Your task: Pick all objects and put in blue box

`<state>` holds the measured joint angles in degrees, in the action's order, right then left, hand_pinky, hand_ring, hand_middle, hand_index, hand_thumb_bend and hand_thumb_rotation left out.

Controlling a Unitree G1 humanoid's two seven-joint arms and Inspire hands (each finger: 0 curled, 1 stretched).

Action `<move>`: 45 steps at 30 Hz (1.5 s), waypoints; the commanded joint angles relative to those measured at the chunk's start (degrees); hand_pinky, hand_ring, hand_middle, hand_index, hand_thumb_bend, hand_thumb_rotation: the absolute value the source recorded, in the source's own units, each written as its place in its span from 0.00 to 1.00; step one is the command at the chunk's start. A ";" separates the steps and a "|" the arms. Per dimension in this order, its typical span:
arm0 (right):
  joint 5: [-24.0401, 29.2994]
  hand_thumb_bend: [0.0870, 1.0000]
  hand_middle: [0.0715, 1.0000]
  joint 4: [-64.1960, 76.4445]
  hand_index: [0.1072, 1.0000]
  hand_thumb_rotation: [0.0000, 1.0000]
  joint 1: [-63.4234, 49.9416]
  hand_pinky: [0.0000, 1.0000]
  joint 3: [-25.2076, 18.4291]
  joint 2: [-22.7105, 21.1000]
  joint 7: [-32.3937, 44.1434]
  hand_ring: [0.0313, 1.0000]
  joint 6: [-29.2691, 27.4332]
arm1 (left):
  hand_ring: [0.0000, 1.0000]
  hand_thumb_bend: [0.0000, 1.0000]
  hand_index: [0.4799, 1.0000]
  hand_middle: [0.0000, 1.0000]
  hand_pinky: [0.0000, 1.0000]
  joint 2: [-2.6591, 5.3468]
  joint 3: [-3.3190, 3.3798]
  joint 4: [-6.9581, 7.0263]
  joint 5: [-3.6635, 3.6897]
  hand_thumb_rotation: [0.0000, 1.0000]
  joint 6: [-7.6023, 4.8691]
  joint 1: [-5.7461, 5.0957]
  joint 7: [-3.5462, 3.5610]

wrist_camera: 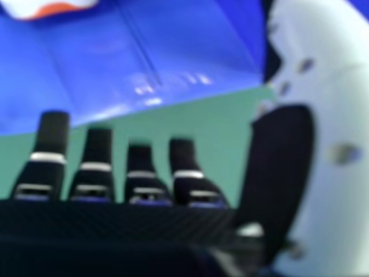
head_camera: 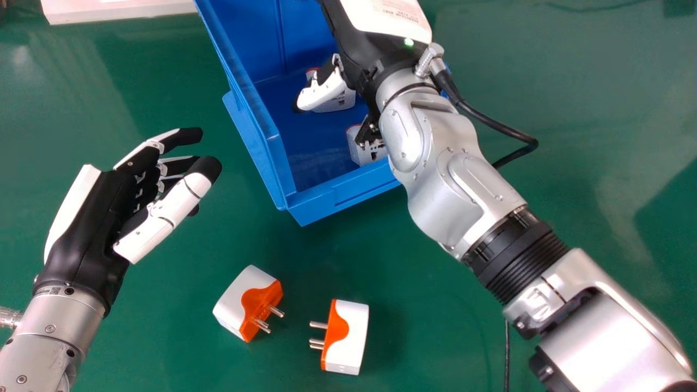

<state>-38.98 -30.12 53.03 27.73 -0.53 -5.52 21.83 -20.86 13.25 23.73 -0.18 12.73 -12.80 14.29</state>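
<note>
In the head view, you've got the blue box on the green table, open side up, with your right hand over it, the arm slanting in from the lower right edge. The thumb points out toward the view's left, over one white object inside the box. A second white object is in there too, nearer the box's near edge and partly hidden under your wrist.

Now look nearer to you: two white-and-orange plug adapters are outside the box, on the table. The left adapter lies at an angle, pins toward the right one; the right adapter has its pins facing back at it, a gap between them. Over at the left, your left hand hangs above the table, fingers loosely bent, thumb apart from them, holding nothing.

Over to the right hand view: your right hand has its fingers extended and spread, thumb well clear, nothing pinched. Beyond them you see blue box surface, with part of a white-and-orange object against it.
</note>
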 commanded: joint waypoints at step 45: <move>-16.31 0.62 0.83 71.33 0.74 0.16 -89.26 0.65 1.73 -8.98 -13.65 0.81 -16.59 | 0.73 0.66 0.68 0.76 0.67 -0.05 2.40 1.24 0.82 0.71 -3.44 -3.06 0.69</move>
<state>-54.54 41.14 -33.88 26.30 -11.26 -17.76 7.19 -21.00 14.98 23.72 0.02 10.50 -15.25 15.08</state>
